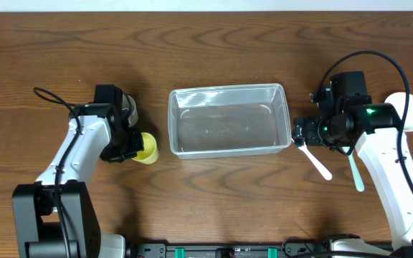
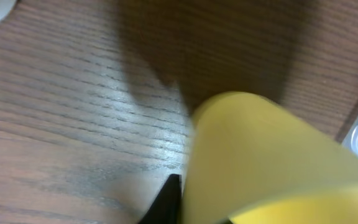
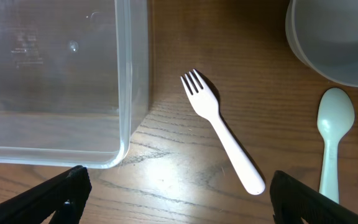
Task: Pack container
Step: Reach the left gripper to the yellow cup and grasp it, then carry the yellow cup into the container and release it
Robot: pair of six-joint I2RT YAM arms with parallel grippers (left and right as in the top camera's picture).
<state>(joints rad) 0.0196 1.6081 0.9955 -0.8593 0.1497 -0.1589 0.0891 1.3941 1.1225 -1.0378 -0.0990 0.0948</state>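
The clear plastic container (image 1: 228,91) stands empty at the table's middle. My left gripper (image 1: 125,145) is to its left, shut on a yellow cup (image 1: 148,148) that is upright. In the left wrist view the yellow cup (image 2: 272,155) fills the lower right and one black finger (image 2: 168,200) presses against it; the other finger is hidden. My right gripper (image 1: 301,133) is open and empty beside the container's right end. In the right wrist view its fingers (image 3: 176,199) spread wide over bare wood, near the container's corner (image 3: 132,81) and a white fork (image 3: 224,134).
The white fork (image 1: 315,160) and a pale mint spoon (image 1: 355,172) lie right of the container. A white bowl (image 1: 411,112) stands at the far right, and a grey one is in the right wrist view (image 3: 334,37) above the spoon (image 3: 334,134). A grey round object (image 1: 130,107) sits under my left arm.
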